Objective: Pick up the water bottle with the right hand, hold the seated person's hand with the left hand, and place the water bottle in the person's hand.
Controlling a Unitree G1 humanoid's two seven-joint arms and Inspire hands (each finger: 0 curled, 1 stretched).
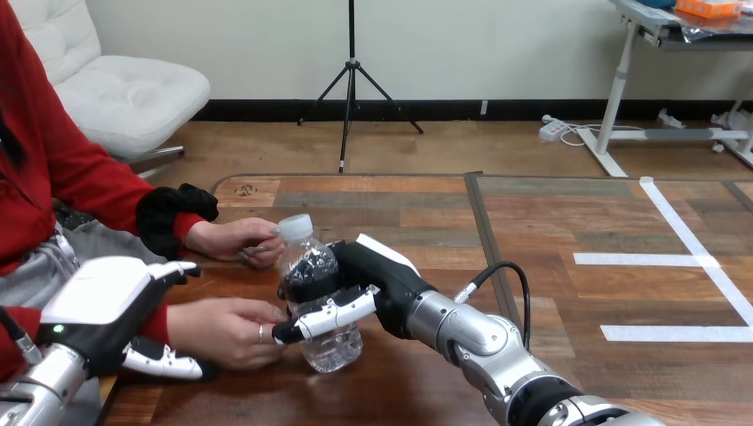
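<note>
The wooden table (568, 222) spans the view. The right arm (479, 342) enters from the lower right and reaches left across it. The left hand (98, 297) sits at the lower left, open around the wrist of the person's lower hand (222, 330), with the fingers above and the thumb (164, 362) below. The right hand (377, 275) is closed round the middle of the water bottle (330, 348), its thumb across the front and its fingers behind. The bottle is held above the table's left part, just to the right of the person's two hands. Its long axis is near vertical, leaning slightly left, with the cap (296, 226) uppermost. The person's upper hand (233, 240) lies just beside the bottle's neck. The lower hand's fingertips meet the tip of the right hand's thumb.
</note>
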